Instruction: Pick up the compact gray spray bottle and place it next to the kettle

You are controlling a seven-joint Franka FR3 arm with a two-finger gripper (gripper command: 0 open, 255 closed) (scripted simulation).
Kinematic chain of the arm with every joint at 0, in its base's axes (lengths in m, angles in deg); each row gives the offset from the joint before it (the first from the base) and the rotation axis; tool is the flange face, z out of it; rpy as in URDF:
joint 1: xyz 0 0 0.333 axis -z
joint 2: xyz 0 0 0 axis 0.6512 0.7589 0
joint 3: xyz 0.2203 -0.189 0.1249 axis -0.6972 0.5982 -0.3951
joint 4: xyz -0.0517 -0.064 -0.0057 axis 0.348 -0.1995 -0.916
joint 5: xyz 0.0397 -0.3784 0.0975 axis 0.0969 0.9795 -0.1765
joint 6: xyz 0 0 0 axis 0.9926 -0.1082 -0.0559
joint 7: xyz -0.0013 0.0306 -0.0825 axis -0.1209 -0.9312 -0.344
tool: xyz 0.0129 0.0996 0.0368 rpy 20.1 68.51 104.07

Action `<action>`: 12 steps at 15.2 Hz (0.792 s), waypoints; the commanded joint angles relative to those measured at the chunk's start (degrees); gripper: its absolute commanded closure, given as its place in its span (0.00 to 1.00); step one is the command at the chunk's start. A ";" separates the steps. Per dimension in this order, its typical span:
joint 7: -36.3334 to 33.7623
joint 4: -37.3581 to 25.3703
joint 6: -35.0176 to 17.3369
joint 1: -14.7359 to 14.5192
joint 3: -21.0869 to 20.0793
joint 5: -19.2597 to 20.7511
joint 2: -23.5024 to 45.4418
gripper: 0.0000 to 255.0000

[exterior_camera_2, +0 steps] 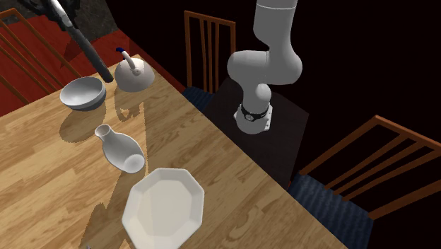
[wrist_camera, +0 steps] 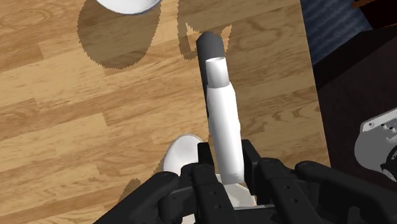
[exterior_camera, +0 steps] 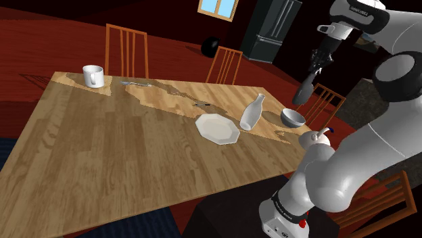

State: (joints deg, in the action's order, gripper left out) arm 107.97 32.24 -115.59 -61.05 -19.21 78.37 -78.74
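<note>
Here we go: my gripper [wrist_camera: 228, 167] is clamped on the gray spray bottle [wrist_camera: 222, 108], fingers pinching one end while the rest of it hangs out toward the table. The bottle is up in the air, clear of the wood and slanted rather than plumb, hovering about over the gap between the bowl [exterior_camera_2: 81, 93] and the kettle [exterior_camera_2: 136, 76]. That gap looks tight to me, and the kettle sits close to the table's edge, so I'd aim for the bare wood beside the kettle on the side facing the white jug [exterior_camera_2: 119, 150], where there's more room. The thing to get right, I reckon, is straightening the bottle before I go down, then descending slowly so its free end meets the wood flat. It's tall and narrow, so it could topple if I let go early or while tilted. I'd open only once it's resting, then lift straight up without brushing the kettle.
</note>
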 commanded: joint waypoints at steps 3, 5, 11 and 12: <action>23.12 -9.25 1.23 10.59 17.27 -30.61 29.58 1.00; 24.83 -15.18 2.68 24.68 6.69 -33.08 32.58 1.00; 28.88 -34.65 9.34 48.83 -2.98 -45.20 46.02 1.00; 29.13 -32.40 8.00 47.34 -2.46 -44.61 45.47 1.00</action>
State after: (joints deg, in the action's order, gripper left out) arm 136.86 -0.63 -107.05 -13.80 -21.56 33.93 -33.48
